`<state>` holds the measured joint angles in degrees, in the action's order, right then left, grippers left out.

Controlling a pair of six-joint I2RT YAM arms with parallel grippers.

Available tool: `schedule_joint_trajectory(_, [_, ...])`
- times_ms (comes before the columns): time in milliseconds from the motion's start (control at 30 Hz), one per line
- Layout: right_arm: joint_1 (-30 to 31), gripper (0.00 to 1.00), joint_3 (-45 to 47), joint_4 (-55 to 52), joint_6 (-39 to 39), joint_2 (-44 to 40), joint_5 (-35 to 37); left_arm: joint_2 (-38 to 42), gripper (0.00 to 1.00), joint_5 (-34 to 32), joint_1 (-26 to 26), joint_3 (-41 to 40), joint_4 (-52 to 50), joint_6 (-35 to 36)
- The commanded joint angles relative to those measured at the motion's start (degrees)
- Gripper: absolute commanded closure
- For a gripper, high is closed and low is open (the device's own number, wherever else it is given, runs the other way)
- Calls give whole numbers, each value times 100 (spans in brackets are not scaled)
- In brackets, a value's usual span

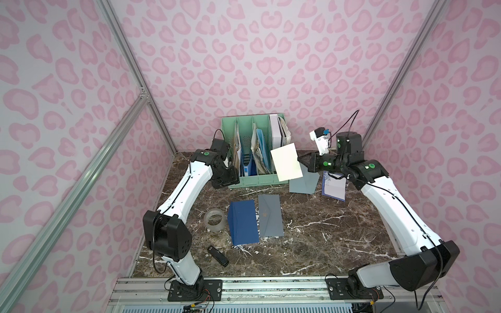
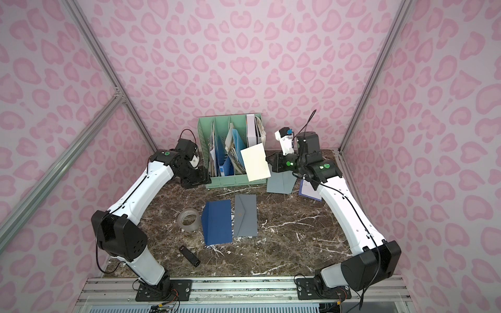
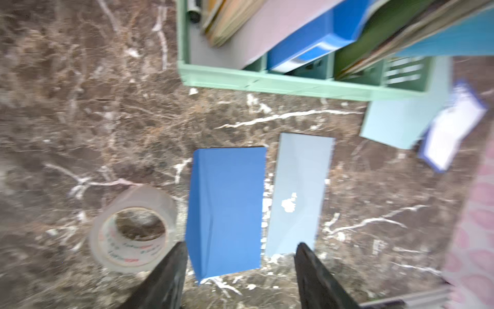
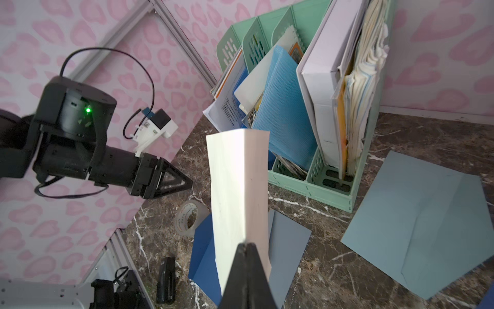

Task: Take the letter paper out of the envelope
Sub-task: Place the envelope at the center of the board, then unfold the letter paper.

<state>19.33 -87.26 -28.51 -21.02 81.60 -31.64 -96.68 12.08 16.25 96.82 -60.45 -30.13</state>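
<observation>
The right gripper [image 4: 247, 248] is pressing its jaws together on 1 edge of the letter paper [image 4: 238, 187], pinching it at the bottom centre of the right wrist view. The sheet is hanging free of every envelope, just right of centre in both top views [image 1: 286, 162], in front of the green file organizer [image 1: 257, 182]. The left gripper [image 3: 240, 244] is holding its jaws spread and gripping nothing, at the bottom of the left wrist view, above the dark blue envelope [image 3: 227, 208].

The removal looks all but finished, and what seems to be left is setting the paper down. To do that well, the pinch should be staying firm, since only 1 edge is held and the sheet will likely be swinging. A slow move toward a bare patch of the table [image 1: 325, 230] would suit, keeping clear of the organizer and of the left arm.

The right wrist view is showing what looks like a crease down the paper, with 2 faces. The top views are giving only a flat pale rectangle. The left wrist view, though blurred, is the only one showing the spread of the left jaws; the paper is missing from it. It is also showing the grey envelope [image 3: 299, 192] just beside the blue one and the tape roll [image 3: 133, 230] on the blue one's other side.
</observation>
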Motion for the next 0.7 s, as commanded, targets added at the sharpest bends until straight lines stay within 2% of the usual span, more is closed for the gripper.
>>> schedule_joint_trajectory(0, [-349,100,205,1078,-927,-53,-1308,241,35,1462,1,-175,1290,-662])
schedule_joint_trajectory(100, [-722,100,669,2246,-1956,-209,-2043,372,42,2209,1,-479,2592,-1190])
schedule_joint_trajectory(200, [-990,100,1295,3609,-3113,-389,-2442,206,49,2857,13,-500,3511,-1882])
schedule_joint_trajectory(333, [-1116,100,1525,4768,-4198,-427,-2721,-104,46,3425,168,-264,4544,-2530])
schedule_joint_trajectory(500, [-1124,100,1509,5550,-4979,-435,-2752,-464,44,3872,374,173,5435,-3169])
schedule_joint_trajectory(667, [-1133,100,1607,6434,-5816,-342,-2750,-647,42,4209,497,165,6867,-4019])
